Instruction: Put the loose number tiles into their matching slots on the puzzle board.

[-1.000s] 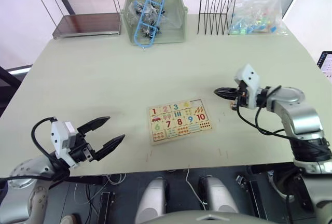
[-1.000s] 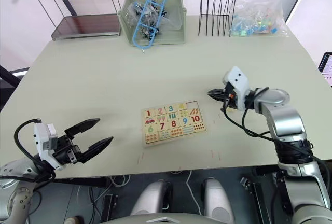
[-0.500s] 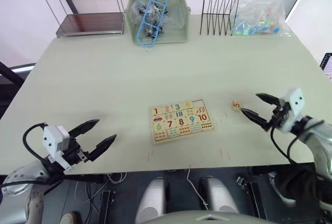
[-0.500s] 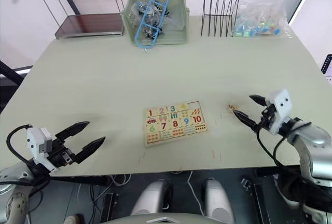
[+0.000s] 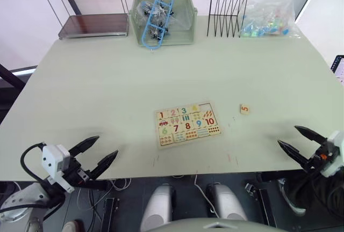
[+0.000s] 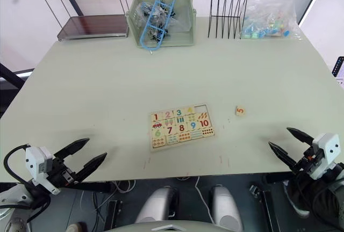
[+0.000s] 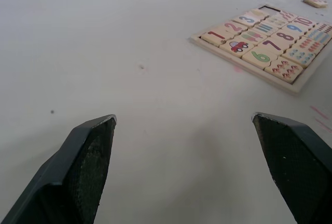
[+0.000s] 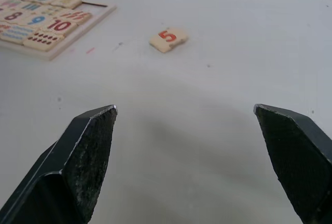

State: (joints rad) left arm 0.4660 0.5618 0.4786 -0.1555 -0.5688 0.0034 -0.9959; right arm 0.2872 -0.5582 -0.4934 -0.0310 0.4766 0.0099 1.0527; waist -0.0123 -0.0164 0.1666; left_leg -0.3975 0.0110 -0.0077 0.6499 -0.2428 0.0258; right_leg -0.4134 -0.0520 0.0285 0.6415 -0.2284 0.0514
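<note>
- While both arms sit low at the near edge of the table (image 5: pixel 107 81), the left gripper (image 5: pixel 98 154) hangs at the near left with its fingers spread wide and nothing between them, well apart from the work.
- Moving right, the puzzle board (image 5: pixel 186 124) lies flat mid-table, slightly turned, a light-wood rectangle with a raised rim; coloured digits 1 to 4 fill the far row, 6 to 10 sit below, counting pictures between.
- At the right end of that far row there's one empty slot (image 8: pixel 95 4), a bare pale recess beside the 4.
- Right again: the loose 5 tile (image 5: pixel 244 108), a small light-wood square with a red-orange 5 face up, lies flat on the table, near the board's right side but not touching it.
- Far right, the right gripper (image 5: pixel 302 143) hovers over the near edge, jaws wide, empty; from its wrist view the tile sits ahead of it, between the lines of its two fingertips.
- The step in hand, I'd judge, is picking up that 5: reach out from the near side, come down square over the tile, pinch its opposite edges.
- Thin and flat as it is, the tile could skid or flip, so close gently, then set it level above the slot before letting go.
</note>
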